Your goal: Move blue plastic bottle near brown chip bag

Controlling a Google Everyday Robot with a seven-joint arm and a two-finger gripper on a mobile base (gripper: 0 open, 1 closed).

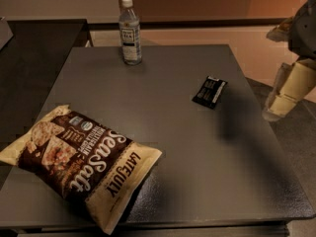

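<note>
Clear plastic, white cap: the blue plastic bottle (130, 33) stands upright at the far edge of the table (197, 181), well to the left of your gripper (276, 107) and farther back. Gripper: hanging just off the table's right side; it is open. Brown chip bag (81, 162): flat at the near left corner, well apart from both. Small black wrapped bar (210, 92): nearest the gripper.

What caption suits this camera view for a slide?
Blue plastic bottle stands far from brown chip bag; gripper hovers right of the table.
</note>
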